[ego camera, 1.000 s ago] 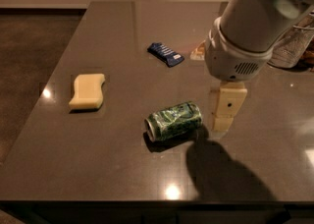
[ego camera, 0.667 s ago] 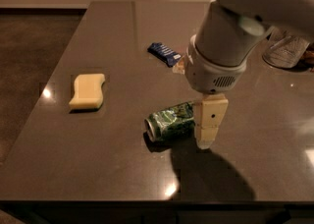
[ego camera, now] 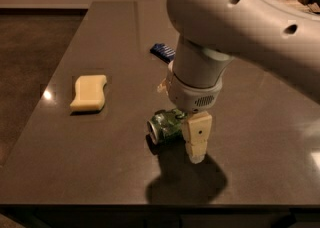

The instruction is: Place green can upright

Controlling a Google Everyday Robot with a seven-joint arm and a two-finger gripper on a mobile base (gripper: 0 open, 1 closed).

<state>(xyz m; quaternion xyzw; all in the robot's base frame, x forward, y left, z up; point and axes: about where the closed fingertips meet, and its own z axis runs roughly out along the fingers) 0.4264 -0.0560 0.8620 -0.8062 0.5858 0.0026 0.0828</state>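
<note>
The green can (ego camera: 164,124) lies on its side on the dark table (ego camera: 95,172), its silver end facing left toward the camera. My gripper (ego camera: 189,139) has come down over the can's right half. One cream finger (ego camera: 197,137) stands on the near side of the can, its tip still above the tabletop. The other finger is hidden behind the can and the wrist. The jaws look open astride the can, which still rests on the table. The big white arm hides the can's right end.
A yellow sponge (ego camera: 90,92) lies to the left on the table. A blue snack wrapper (ego camera: 163,51) lies behind the arm, farther back. The table's front edge runs well in front of the gripper.
My gripper has moved left and down, from beside the can's right end to over the can. The can has not moved.
</note>
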